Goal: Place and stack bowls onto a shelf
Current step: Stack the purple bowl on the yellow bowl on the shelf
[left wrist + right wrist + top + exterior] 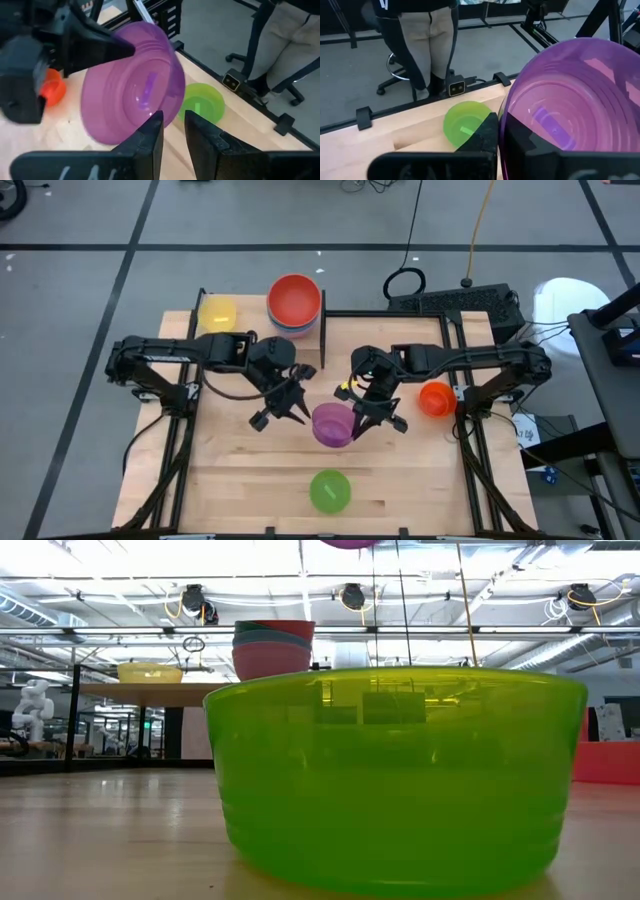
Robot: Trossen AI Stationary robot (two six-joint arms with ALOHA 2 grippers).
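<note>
My right gripper (372, 418) is shut on a purple bowl (333, 425) held above the middle of the table. My left gripper (283, 415) is open by a narrow gap; its tips (173, 122) stand at the left side of the purple bowl (131, 85), and whether they touch it I cannot tell. The shelf (250, 325) at the table's far left carries a yellow bowl (217, 312) and a stack of larger bowls with a red one on top (294, 300). A green bowl (330, 490) and an orange bowl (436, 398) sit on the tabletop. My right gripper holds the purple bowl by its wall at the rim (506, 112), one finger outside (485, 135) and one inside, which shows through the plastic. The fingers slant down from the table's right side. The bowl is lifted clear and tilted.
The green bowl (395, 775) sits near the table's near edge, below the held bowl. The orange bowl is beside the right arm at the right edge. Black shelf posts (322, 340) rise just beyond the grippers. A person's legs (427, 40) and an office chair are beyond the near edge.
</note>
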